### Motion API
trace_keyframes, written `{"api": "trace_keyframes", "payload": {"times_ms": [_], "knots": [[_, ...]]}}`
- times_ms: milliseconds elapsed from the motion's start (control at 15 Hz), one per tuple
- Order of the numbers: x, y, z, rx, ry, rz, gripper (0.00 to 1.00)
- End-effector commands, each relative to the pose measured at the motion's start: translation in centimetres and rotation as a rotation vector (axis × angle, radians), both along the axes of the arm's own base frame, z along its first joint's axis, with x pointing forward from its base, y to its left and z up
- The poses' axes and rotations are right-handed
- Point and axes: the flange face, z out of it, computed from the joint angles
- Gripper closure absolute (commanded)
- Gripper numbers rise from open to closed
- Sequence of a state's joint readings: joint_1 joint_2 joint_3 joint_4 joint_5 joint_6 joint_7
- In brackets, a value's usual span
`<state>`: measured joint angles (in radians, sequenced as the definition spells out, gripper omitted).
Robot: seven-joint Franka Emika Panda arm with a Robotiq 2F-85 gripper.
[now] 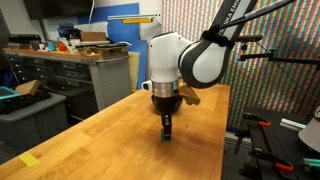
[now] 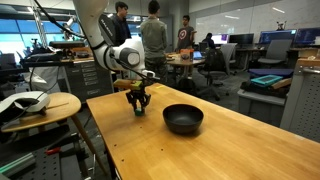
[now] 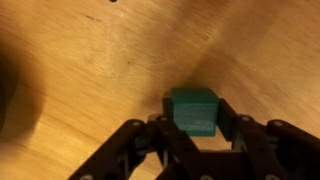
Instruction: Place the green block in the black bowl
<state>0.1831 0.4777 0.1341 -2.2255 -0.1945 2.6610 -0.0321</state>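
Where you are gripping: your gripper (image 3: 196, 122) is pinching the green block (image 3: 193, 100) by two opposite sides.
Block: sitting flat on the wooden table (image 2: 230, 140), cube-like with no clear long axis, faces lying square to the fingers.
Bowl: the black bowl (image 2: 183, 119) is sitting on the same table, near but apart from the block.

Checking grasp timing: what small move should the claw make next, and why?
Probably a short straight lift: the claw is shut on the green block, which rests on the table, while the black bowl stands apart with a raised rim.
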Motion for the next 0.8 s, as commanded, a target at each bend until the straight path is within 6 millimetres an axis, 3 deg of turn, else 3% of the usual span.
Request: {"api": "trace_keyframes", "payload": {"times_ms": [0, 333, 733], "knots": [[0.9, -0.2, 0.4, 0.005, -0.025, 0.013, 0.79], [1.7, -1.4, 2.0, -0.003, -0.053, -0.020, 0.79], [3.4, -4.9, 5.2, -0.007, -0.123, -0.099, 0.79]]}}
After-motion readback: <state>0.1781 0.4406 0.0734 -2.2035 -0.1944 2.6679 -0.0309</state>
